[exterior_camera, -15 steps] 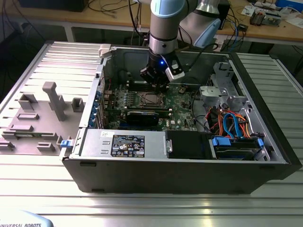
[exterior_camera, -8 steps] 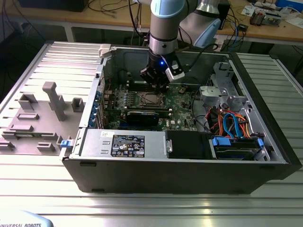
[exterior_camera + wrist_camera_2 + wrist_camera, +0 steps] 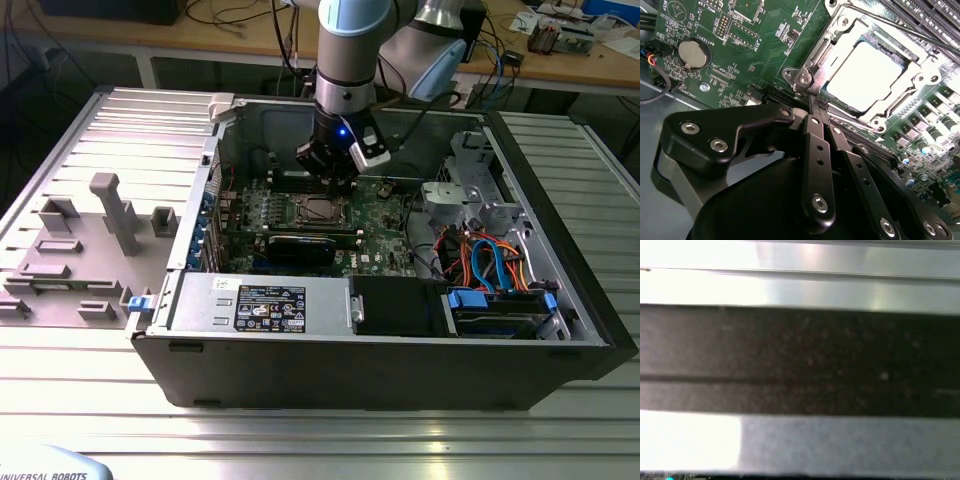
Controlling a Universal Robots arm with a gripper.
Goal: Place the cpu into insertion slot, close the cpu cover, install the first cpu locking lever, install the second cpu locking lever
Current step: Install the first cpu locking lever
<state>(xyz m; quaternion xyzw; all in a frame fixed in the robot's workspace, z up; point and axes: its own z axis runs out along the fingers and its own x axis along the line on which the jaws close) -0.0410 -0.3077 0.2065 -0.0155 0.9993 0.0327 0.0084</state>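
Observation:
The cpu [image 3: 867, 75], a bright silver-grey square, lies in the insertion slot [image 3: 320, 209] on the green motherboard. The cpu cover [image 3: 900, 97], a silver frame, lies down around the chip. A thin metal lever rod [image 3: 920, 36] runs along one side of the socket. My gripper [image 3: 815, 102] is shut, its two black fingers [image 3: 817, 145] pressed together with their tips at a corner of the socket, beside a hinge screw [image 3: 803, 79]. I see nothing held between them. In the exterior view the gripper [image 3: 330, 182] hangs just above the socket inside the open computer case.
Memory slots [image 3: 920, 12] run past the socket. A coin battery [image 3: 692, 54] sits on the board. A black card [image 3: 300, 247], a power supply [image 3: 262, 303] and drive cables [image 3: 490, 262] fill the case. Case walls [image 3: 350, 370] surround the board. Grey fixtures [image 3: 115, 210] stand at the exterior view's left.

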